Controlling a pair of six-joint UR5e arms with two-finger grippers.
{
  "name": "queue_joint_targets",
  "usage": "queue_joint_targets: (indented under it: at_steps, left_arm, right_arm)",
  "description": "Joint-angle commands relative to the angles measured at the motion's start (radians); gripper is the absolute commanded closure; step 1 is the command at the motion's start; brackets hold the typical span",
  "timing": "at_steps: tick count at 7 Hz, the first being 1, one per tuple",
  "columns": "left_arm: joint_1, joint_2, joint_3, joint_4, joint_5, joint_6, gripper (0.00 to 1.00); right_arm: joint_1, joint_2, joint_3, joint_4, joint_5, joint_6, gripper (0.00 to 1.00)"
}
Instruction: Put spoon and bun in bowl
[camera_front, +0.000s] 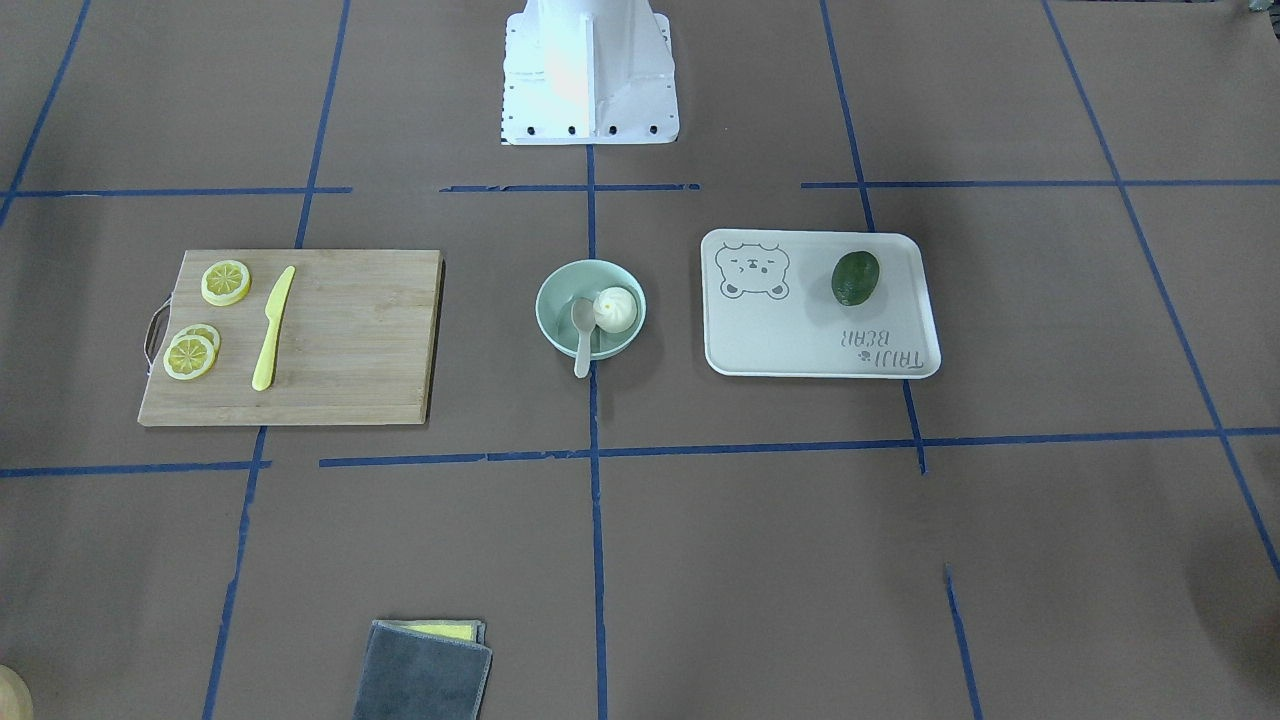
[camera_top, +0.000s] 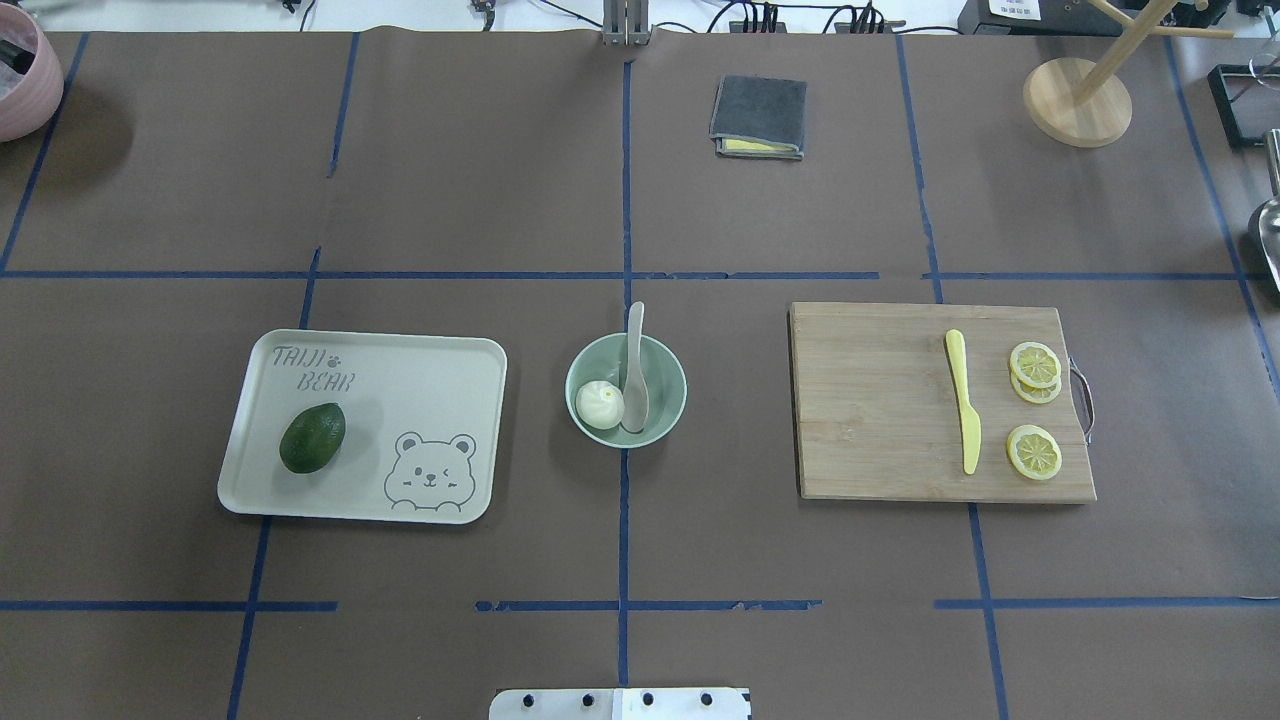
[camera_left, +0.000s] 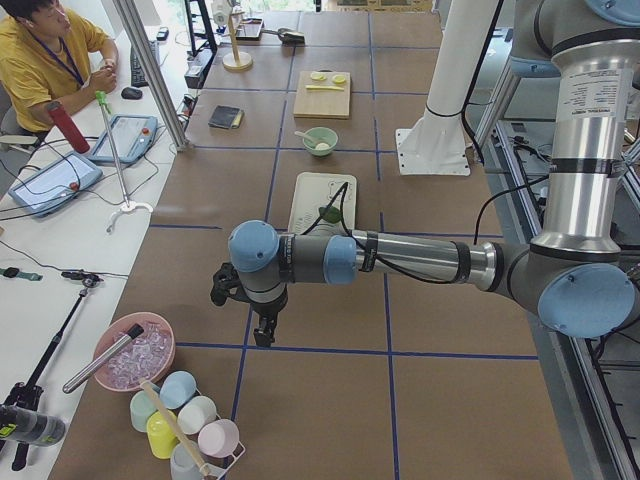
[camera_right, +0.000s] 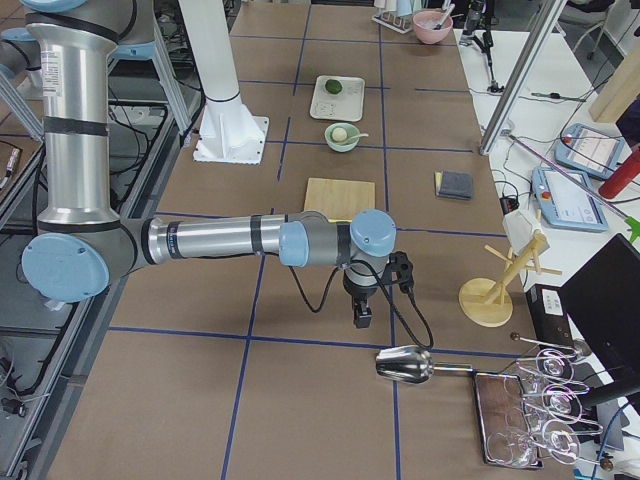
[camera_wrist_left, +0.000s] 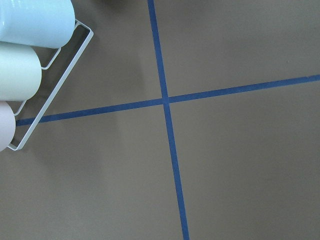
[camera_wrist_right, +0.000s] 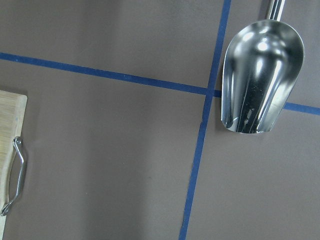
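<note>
Both arms (camera_left: 400, 258) (camera_right: 220, 238) in side views only; spoon (camera_top: 633, 370), bun (camera_top: 600, 404) in bowl (camera_top: 662, 420).

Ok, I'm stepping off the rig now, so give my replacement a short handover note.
Left gripper: hangs near the cup rack, far from the bowl; open or shut cannot be told.
Right gripper: likewise, near the metal scoop.
Bun and spoon lie inside the bowl, spoon handle over the rim.
Done: both placed.
Left: nothing apparent.
</note>
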Motion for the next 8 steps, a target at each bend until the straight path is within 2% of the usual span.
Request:
queue_joint_targets:
  at_steps: [1,8]
  left_arm:
    - [-0.001,0.000,0.000,-0.002,-0.001,-0.001,0.00]
    - [0.002,-0.020,0.000,-0.004,0.005,-0.001,0.00]
  right_arm:
    - [0.001,0.000,0.001,0.000,0.001,0.000,0.00]
    - [-0.001,0.000,0.001,0.003,-0.002,-0.002,0.00]
